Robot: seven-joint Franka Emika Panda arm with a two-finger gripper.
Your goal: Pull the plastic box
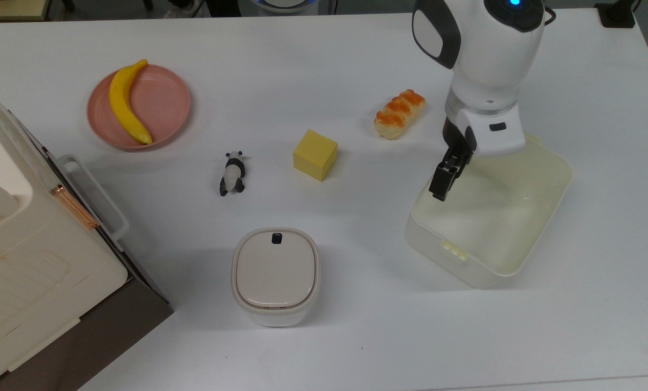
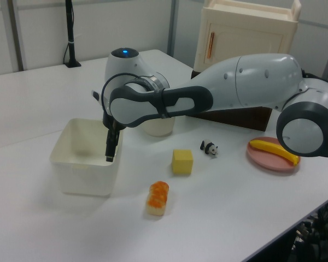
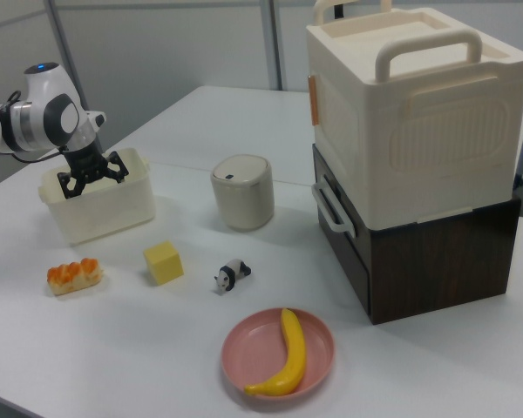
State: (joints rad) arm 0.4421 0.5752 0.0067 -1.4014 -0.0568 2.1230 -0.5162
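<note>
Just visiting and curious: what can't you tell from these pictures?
Top view: the arm hides the box's far corner.
Right view: whether the gripper touches the box wall is too small to tell.
Left view: the arm covers most of the canister.
Top view: the left edge cuts off the appliance.
</note>
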